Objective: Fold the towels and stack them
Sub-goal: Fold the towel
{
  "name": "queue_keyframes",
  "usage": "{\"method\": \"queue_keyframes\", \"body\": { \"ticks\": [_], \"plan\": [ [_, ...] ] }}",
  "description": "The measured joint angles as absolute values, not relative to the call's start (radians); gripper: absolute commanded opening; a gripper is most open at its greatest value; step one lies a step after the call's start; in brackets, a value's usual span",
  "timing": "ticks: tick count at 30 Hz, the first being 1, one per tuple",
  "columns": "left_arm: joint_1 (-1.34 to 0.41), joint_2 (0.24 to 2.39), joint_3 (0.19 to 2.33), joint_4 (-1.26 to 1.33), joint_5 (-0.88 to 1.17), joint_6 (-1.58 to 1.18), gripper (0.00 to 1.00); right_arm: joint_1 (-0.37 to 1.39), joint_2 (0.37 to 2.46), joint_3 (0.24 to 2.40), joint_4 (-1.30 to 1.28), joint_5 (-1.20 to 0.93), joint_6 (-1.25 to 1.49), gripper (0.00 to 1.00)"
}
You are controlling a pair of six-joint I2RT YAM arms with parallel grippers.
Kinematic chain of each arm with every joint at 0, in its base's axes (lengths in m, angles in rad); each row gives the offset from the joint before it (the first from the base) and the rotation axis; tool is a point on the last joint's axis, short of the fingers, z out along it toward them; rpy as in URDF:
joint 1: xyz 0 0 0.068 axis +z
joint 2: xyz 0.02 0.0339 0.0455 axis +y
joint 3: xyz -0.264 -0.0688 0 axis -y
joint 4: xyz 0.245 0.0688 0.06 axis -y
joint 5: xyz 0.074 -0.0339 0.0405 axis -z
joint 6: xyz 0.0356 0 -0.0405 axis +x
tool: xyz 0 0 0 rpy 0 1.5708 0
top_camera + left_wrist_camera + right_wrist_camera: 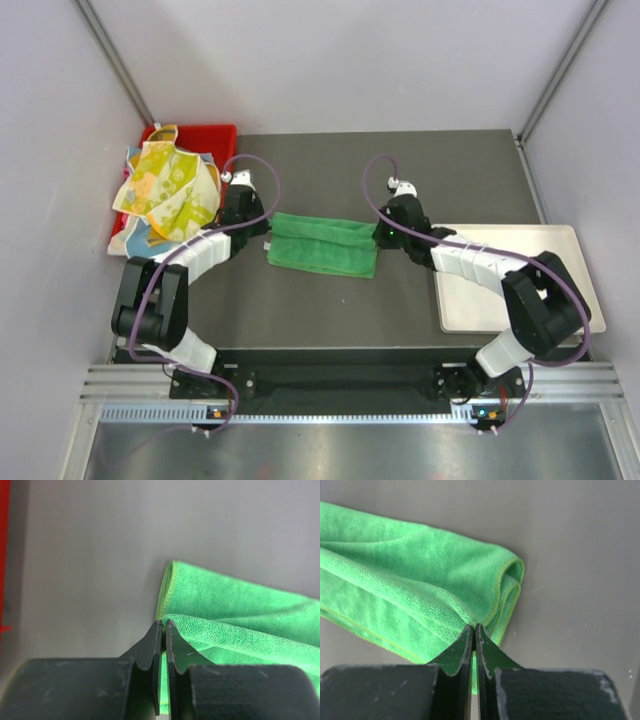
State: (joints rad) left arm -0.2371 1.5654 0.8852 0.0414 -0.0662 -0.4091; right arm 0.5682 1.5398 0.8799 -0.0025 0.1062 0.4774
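The left pincer (163, 623) is nipped tight on one end of the green towel (322, 243) and the right pincer (473, 627) on the other; the cloth lies folded between them on the dark grey table (420, 165). Outward of the left one stands a red bin (215, 135) heaped with patterned towels (165, 190); outward of the right lies a white tray (500, 245); pale walls (330, 60) close in beyond.

Overhead looking down, wrist views near, sharing towel (322, 245)

Both arms reach inward, elbows bent. Left pincer (163, 625), right pincer (472, 628) closed, each pinching one end of green towel (322, 245).
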Motion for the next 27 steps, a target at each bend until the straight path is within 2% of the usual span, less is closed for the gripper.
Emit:
{"method": "queue_keyframes", "body": {
  "ticks": [27],
  "plan": [
    [-0.237, 1.480, 0.714, 0.034, -0.010, -0.458, 0.00, 0.606, 1.472, 0.726, 0.014, 0.100, 0.581, 0.06]
  ]
}}
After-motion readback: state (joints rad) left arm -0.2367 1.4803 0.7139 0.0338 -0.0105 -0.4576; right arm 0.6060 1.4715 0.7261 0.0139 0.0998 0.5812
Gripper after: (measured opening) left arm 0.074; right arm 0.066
